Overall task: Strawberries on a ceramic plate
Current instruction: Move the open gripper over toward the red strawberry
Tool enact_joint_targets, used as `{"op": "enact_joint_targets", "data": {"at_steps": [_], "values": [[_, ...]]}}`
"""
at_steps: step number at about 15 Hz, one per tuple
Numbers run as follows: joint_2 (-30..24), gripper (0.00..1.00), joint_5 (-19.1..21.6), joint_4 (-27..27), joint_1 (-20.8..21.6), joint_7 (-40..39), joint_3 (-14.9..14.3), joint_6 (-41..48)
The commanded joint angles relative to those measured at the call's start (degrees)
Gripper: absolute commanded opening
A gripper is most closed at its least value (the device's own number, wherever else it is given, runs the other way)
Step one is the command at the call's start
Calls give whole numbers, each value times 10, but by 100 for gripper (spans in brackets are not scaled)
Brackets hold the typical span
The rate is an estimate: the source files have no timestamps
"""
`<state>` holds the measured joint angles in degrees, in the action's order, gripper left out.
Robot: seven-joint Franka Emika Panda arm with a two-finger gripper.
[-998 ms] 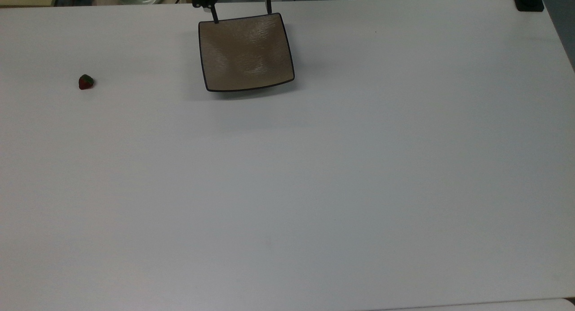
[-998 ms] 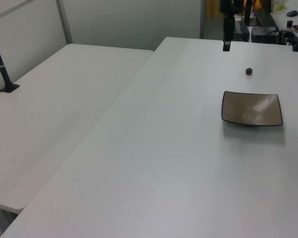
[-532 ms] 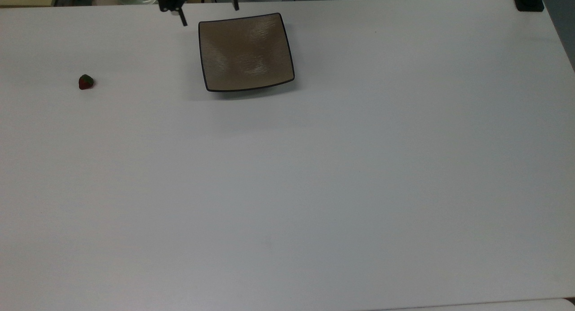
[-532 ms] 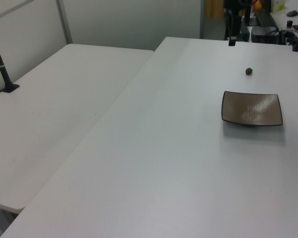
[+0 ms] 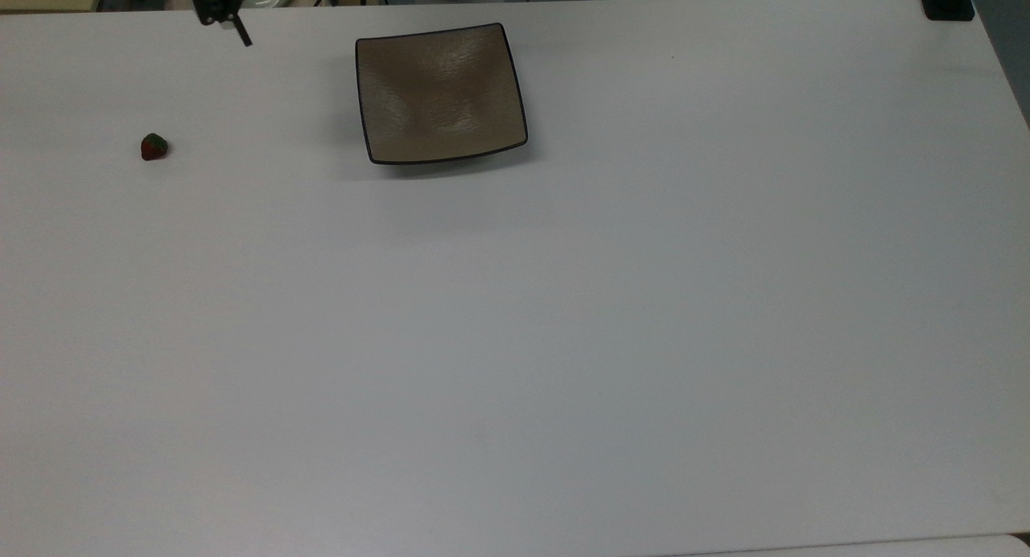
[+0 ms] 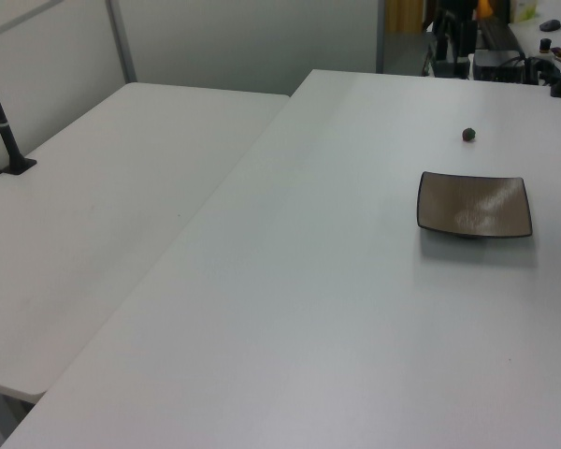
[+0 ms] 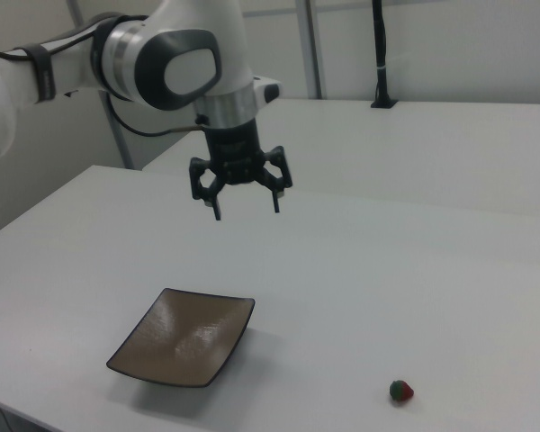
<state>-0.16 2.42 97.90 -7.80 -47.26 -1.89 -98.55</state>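
A tiny dark red strawberry with a green cap (image 5: 154,146) is seen on the white tabletop (image 5: 563,340), well apart from the square tan-brown ceramic plate (image 5: 441,92). The gripper (image 7: 247,207) hangs spread and empty above the tabletop. The berry is probably light and slippery; its rounded sides should be pinched gently.

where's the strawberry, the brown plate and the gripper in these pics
strawberry (image 5: 154,147), top view, on its red body beside the green cap
ceramic plate (image 5: 442,142), top view, on the bare glossy surface near its lower rim
gripper (image 7: 246,208), right view, midway between the two open fingertips, in the air above the table
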Motion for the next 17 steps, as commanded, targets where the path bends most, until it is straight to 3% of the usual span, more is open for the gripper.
{"op": "enact_joint_targets", "data": {"at_steps": [1, 7, 11, 17], "values": [[2, 100, 0, 12, -19, -69, -4, -20], [26, 100, -1, 13, -63, -169, -20, -22], [28, 100, -1, 33, -64, -185, -55, -55], [48, 100, -19, 49, -64, -187, -78, -103]]}}
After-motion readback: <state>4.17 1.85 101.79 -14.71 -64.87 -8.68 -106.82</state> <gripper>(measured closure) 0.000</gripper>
